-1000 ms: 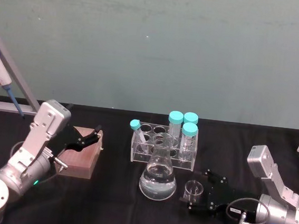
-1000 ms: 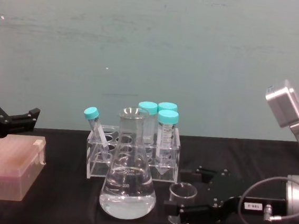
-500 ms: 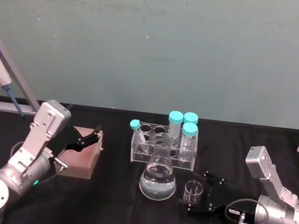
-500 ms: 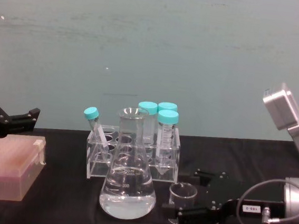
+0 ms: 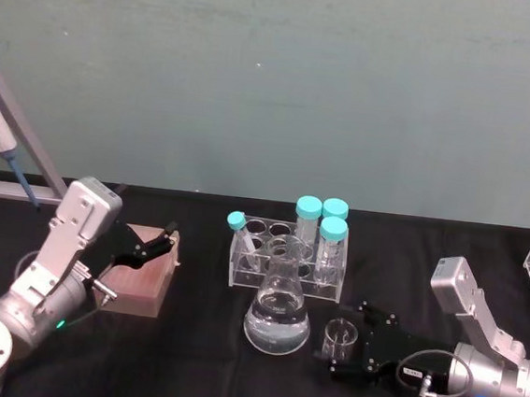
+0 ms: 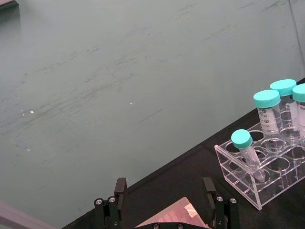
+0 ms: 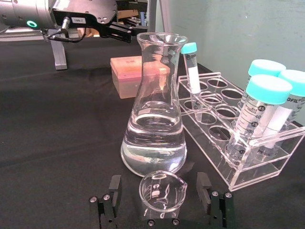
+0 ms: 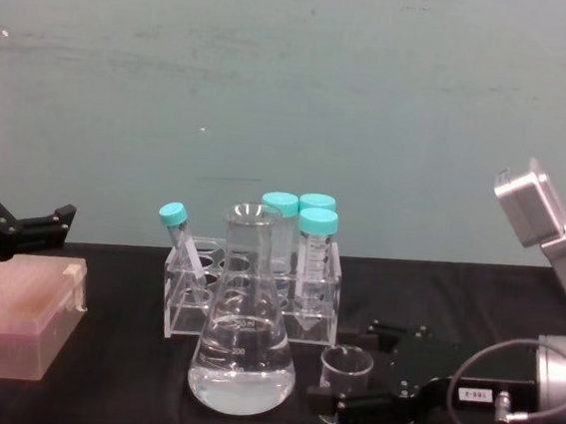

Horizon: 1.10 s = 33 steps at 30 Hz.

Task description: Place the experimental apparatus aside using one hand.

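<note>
Nearest, at about 1 o'clock from my body, my right gripper [image 7: 159, 190] lies low over the black table [image 5: 184, 360] with its jaws wide apart, 1 finger on each side of the small beaker [image 5: 340, 336]; neither pad seems to touch the glass, so it holds nothing. I judge this to be the grasp step for the first piece of the apparatus: the reach is done, the closing not yet begun. The next move calls for a gentle squeeze on the beaker wall, then a straight lift and a carry toward 3 o'clock; any drift toward 9 o'clock could knock the conical flask [image 8: 243, 354], which stands just beside the beaker at its 10 o'clock with clear liquid in its base. Beyond the flask, at 12 o'clock, stands the tube rack [image 6: 257, 188] with 4 teal-capped tubes. Out at 10 o'clock my left gripper [image 6: 164, 186] hovers idle, jaws open, over a pink box [image 5: 144, 285].
</note>
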Available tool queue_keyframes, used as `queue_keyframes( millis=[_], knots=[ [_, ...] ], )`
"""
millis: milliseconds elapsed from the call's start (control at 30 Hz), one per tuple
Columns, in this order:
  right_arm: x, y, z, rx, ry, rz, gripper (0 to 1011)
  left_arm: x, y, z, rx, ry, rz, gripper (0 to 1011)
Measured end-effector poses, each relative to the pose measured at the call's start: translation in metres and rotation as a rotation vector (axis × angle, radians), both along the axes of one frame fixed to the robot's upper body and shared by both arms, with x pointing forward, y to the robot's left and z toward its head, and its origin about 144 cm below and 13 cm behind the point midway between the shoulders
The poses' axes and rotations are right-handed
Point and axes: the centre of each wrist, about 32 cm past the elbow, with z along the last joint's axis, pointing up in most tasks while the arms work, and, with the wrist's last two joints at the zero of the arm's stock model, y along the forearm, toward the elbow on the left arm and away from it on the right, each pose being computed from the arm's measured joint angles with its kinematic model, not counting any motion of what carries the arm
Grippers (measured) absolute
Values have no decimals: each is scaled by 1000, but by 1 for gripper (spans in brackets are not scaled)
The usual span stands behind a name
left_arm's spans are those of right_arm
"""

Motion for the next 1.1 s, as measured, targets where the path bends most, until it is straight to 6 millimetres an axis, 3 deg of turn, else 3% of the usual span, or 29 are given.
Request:
queue_keyframes(
  millis=[1100],
  knots=[
    [0, 0, 0, 0, -3, -2, 972, 0, 0, 0, 0, 0, 0, 1000]
  ],
)
